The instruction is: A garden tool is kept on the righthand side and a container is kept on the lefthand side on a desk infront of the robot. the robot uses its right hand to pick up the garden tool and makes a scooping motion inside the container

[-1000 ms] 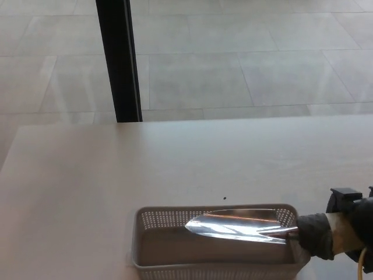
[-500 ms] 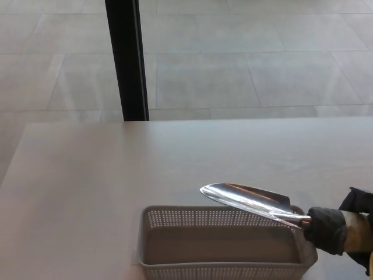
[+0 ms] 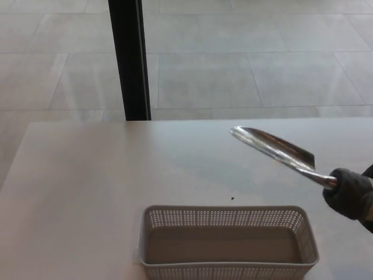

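Right hand point(image 3: 351, 192) is wrapped around the trowel point(image 3: 274, 147) handle, blade up in the air beyond the empty basket point(image 3: 228, 242) on the worktop point(image 3: 81, 186). Grip's half out of frame, looks firm-ish; a loose hold could let the blade clip the basket rim.

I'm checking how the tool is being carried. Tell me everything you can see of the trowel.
The trowel has a shiny, mirror-like metal blade, pointed at the tip, narrowing to a slim metal neck. Its handle is hidden inside the right hand, shut around it. It hangs in the air, tip up and toward the left, above the desk and behind the basket, touching neither.
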